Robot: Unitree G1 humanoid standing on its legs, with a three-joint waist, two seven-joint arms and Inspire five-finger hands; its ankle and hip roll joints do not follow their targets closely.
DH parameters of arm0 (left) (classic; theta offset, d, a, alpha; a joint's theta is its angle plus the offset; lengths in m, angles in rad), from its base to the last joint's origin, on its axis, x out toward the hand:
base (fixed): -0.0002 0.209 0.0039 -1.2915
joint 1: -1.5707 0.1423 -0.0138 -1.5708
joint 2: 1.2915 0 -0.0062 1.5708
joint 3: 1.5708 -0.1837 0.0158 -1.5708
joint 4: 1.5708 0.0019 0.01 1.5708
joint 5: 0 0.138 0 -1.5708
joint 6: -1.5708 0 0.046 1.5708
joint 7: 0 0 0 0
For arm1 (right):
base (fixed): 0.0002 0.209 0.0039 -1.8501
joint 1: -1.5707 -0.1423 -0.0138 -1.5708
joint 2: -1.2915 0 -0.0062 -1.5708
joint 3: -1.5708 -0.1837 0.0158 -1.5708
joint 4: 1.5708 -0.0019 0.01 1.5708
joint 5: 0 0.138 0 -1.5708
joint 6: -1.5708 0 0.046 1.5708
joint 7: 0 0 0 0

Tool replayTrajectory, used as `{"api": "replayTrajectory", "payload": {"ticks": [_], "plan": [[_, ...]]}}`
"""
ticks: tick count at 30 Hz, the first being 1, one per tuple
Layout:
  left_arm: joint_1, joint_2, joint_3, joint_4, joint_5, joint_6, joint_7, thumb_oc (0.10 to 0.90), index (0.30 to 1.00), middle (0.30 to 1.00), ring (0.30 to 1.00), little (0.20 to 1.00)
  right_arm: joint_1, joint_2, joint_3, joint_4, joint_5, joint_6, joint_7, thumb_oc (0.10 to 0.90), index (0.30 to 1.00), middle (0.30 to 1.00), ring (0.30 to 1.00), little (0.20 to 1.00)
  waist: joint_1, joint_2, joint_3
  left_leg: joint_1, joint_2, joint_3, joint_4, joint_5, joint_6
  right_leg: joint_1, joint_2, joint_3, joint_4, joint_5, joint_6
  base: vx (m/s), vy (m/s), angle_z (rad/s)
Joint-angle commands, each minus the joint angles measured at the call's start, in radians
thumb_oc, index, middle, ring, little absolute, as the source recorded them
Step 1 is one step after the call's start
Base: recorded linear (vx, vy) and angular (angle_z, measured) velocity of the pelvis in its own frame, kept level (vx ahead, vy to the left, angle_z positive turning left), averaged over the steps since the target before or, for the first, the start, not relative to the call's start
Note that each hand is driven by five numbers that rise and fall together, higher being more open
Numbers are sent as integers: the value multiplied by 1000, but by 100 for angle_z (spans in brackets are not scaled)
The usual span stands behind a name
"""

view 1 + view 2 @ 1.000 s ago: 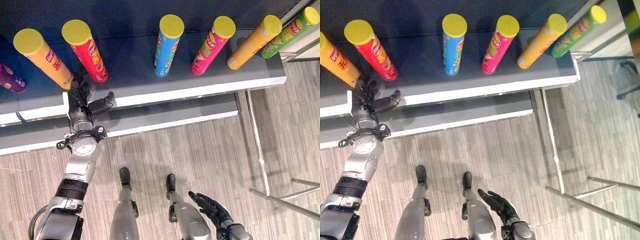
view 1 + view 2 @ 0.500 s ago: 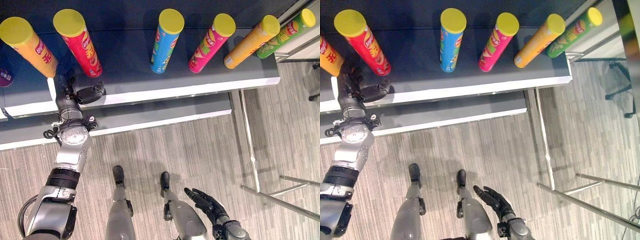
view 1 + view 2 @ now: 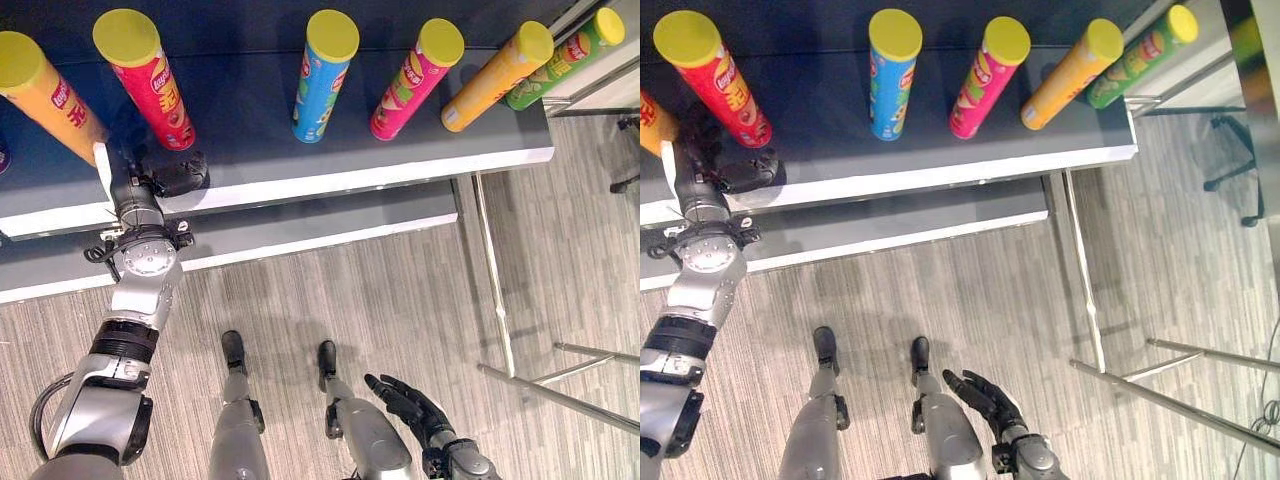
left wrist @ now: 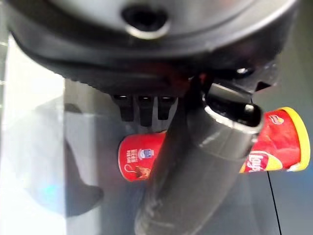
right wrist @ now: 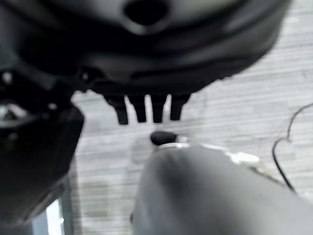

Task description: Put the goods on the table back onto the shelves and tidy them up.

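We see the left hand (image 3: 140, 185), fingers relaxed and empty, just beside the red can (image 3: 145, 78), presumably to straighten it.

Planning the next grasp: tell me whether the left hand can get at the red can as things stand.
Probably yes. The left hand is open at the shelf's front edge, just before the upright red can, with nothing between them; the orange can stands off to its side.

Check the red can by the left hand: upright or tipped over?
Upright. The red can stands on its base on the shelf, yellow lid up, like its neighbours. The left hand is open beside its base, not gripping.
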State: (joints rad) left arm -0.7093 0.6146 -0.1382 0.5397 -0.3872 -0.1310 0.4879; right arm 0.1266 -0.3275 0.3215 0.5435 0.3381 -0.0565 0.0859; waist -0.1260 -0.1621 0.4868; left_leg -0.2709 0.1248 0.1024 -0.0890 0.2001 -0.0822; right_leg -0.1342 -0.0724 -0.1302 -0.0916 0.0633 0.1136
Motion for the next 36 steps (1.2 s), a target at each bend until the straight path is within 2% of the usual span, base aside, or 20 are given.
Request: {"api": "replayTrajectory", "payload": {"ticks": [1,21,36], "plan": [[-149,78,2,34,63,-87,25,800,900,900,900,900,98,-64,-8,-68,31,-29,18,800,900,900,900,900,13,-29,-73,46,75,-41,2,-110,-88,-62,-86,-29,32,-31,93,0,0,0],[-249,98,-64,166,31,-88,-22,800,900,900,900,900,95,-69,-4,-44,41,-41,14,800,900,900,900,900,-4,-52,-75,40,77,-41,2,-109,-86,-72,-83,-28,32,-22,96,0,0,0],[-268,85,-90,194,26,-90,-49,800,900,900,900,900,89,-70,-9,-35,42,-42,9,800,900,900,900,900,-8,-54,-72,41,75,-39,2,-110,-83,-74,-85,-25,33,-18,97,0,0,0]]}}
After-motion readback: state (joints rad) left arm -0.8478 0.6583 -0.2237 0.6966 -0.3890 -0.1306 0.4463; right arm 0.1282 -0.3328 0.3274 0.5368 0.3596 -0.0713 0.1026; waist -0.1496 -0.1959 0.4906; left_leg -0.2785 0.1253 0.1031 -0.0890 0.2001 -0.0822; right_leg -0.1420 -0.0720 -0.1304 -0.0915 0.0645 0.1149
